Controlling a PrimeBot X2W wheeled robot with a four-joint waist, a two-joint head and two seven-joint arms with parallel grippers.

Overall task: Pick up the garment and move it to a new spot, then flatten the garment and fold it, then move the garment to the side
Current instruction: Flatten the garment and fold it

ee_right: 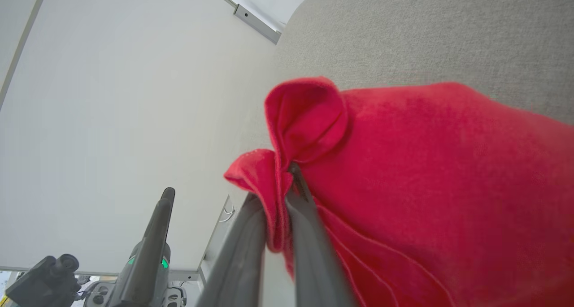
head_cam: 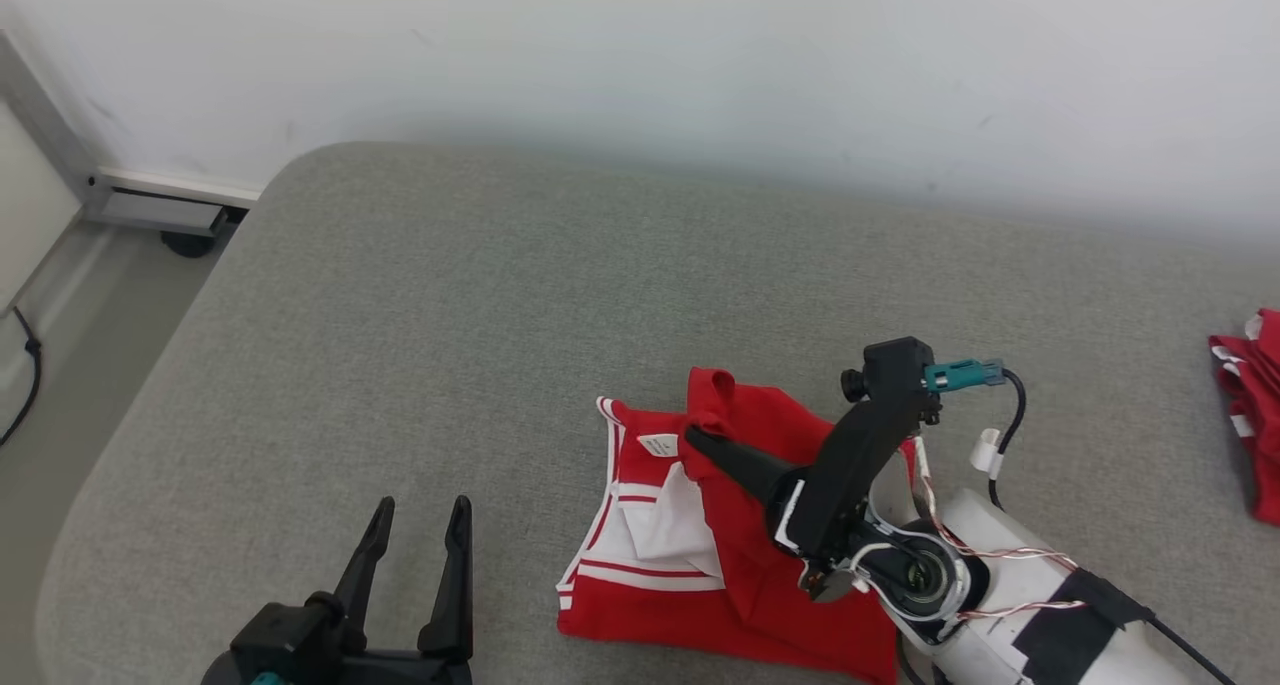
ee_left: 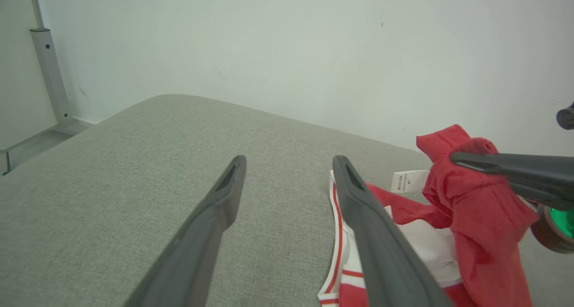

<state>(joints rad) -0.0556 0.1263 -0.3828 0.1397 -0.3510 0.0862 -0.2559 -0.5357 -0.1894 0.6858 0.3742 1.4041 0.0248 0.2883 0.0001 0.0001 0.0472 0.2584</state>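
Grey cushion (head_cam: 400, 315), red garment (head_cam: 745, 565) pinched in right end effector (head_cam: 693, 437)

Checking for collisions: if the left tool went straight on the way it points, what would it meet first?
The left tool, open, would probably meet the white wall first, though depth is unclear. The red garment lies right of that line.

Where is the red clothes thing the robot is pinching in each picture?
Head view: the red garment lies low, right of centre, on the grey cushion.
Left wrist view: the red garment is at lower right, right of the open left hand.
Right wrist view: the red garment spreads over the right side, close up.
Shared landmark: the right hand pinching its raised fold.
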